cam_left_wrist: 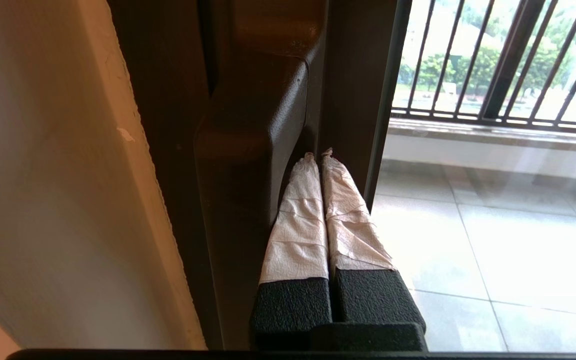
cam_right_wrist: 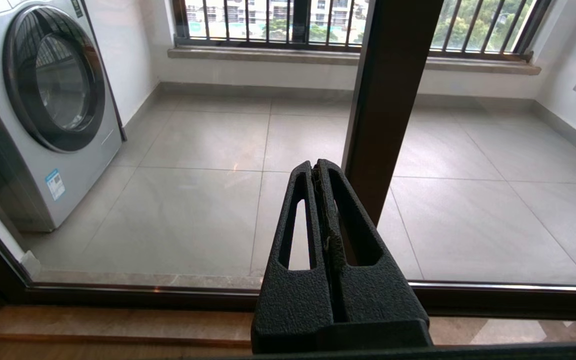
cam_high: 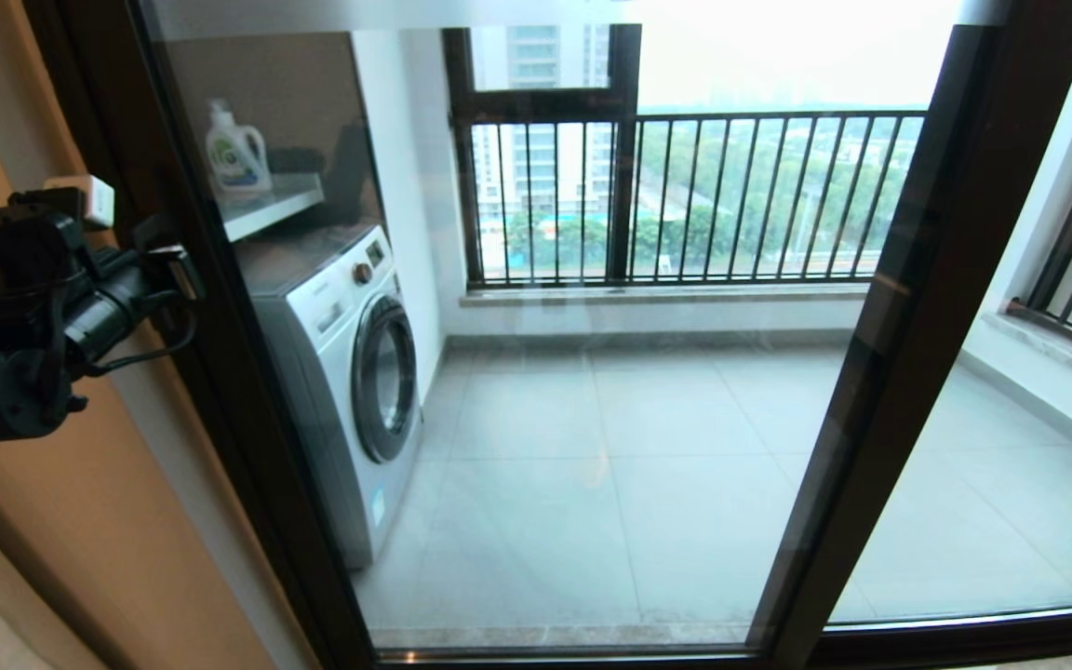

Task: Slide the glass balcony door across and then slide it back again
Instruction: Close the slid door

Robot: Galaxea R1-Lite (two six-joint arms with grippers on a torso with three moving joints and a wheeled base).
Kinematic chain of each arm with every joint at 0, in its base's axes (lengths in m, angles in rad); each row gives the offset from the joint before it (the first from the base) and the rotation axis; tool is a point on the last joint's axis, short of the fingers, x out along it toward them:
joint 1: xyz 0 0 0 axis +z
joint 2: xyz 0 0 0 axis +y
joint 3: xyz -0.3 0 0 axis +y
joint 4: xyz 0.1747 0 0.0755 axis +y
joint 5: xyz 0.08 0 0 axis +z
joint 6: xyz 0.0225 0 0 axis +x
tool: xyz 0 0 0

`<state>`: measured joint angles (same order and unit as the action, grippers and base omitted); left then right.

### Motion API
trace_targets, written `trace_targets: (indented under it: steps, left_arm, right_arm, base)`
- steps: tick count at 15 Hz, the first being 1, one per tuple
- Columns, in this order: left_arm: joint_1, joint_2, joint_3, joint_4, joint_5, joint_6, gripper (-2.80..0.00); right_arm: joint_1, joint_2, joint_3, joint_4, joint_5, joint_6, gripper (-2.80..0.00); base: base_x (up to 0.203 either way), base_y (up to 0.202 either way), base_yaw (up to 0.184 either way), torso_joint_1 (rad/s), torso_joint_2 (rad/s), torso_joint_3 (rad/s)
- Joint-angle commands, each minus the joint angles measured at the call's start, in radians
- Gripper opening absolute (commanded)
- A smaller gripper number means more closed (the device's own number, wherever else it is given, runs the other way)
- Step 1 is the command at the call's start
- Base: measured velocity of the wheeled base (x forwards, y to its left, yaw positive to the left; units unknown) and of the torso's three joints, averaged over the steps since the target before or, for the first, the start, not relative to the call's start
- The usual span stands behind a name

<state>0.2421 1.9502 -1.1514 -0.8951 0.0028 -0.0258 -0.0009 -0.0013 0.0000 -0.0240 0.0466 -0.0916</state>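
The glass balcony door (cam_high: 592, 419) fills the head view, its dark brown left stile (cam_high: 220, 354) standing against the wall. My left gripper (cam_high: 178, 274) is raised against that stile. In the left wrist view its white-taped fingers (cam_left_wrist: 298, 220) are pressed together with nothing between them, and the left gripper's tips (cam_left_wrist: 318, 156) sit in the groove beside the small dark handle (cam_left_wrist: 248, 145), touching its side. My right gripper (cam_right_wrist: 316, 167) is shut on nothing, held low and apart from the glass, facing the door's other stile (cam_right_wrist: 388, 100). It is out of the head view.
A beige wall (cam_high: 80, 521) borders the door on the left. Behind the glass stand a washing machine (cam_high: 350, 372), a shelf with a detergent bottle (cam_high: 236, 154) and a window with black railing bars (cam_high: 731, 195). Another dark-framed glass panel (cam_high: 1011, 484) lies to the right. The floor track (cam_right_wrist: 118, 295) runs below.
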Motion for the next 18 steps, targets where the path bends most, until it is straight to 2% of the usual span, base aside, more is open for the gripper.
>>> trace_targets:
  steps: [1,5,9,11,12,16,18]
  left_arm:
    - [-0.05,-0.019,0.001,-0.007,0.002,-0.001,-2.8]
    - [-0.144,-0.073,0.03,-0.006,0.003,-0.002,-2.8]
    - [-0.15,-0.105,0.063,-0.004,-0.001,-0.007,-2.8]
    - [-0.145,-0.147,0.139,-0.004,-0.053,-0.006,-2.8]
    - [-0.124,-0.175,0.181,-0.005,-0.088,-0.006,-2.8]
    - [0.04,-0.249,0.279,-0.007,-0.24,-0.009,-2.8]
    - [0.094,-0.253,0.299,-0.007,-0.27,-0.01,-2.8]
  right_arm:
    - [-0.001,0.001,0.012,-0.001,0.001,-0.001,-2.8]
    - [-0.001,0.0,0.012,-0.001,0.001,-0.001,-2.8]
    - [-0.001,0.001,0.012,-0.001,0.001,-0.001,-2.8]
    - [-0.001,0.001,0.012,-0.001,0.001,-0.002,-2.8]
    - [0.0,0.0,0.012,-0.001,0.001,-0.001,-2.8]
    - [0.0,0.001,0.012,-0.001,0.001,-0.001,-2.8]
    - [0.001,0.001,0.012,-0.001,0.001,0.0,-2.8]
  base:
    - [0.0,0.0,0.0,0.0,0.0,0.0]
    - [0.0,0.0,0.0,0.0,0.0,0.0]
    - [0.0,0.0,0.0,0.0,0.0,0.0]
    - [0.0,0.0,0.0,0.0,0.0,0.0]
    - [0.0,0.0,0.0,0.0,0.0,0.0]
    - [0.0,0.0,0.0,0.0,0.0,0.0]
    - [0.0,0.0,0.0,0.0,0.0,0.0]
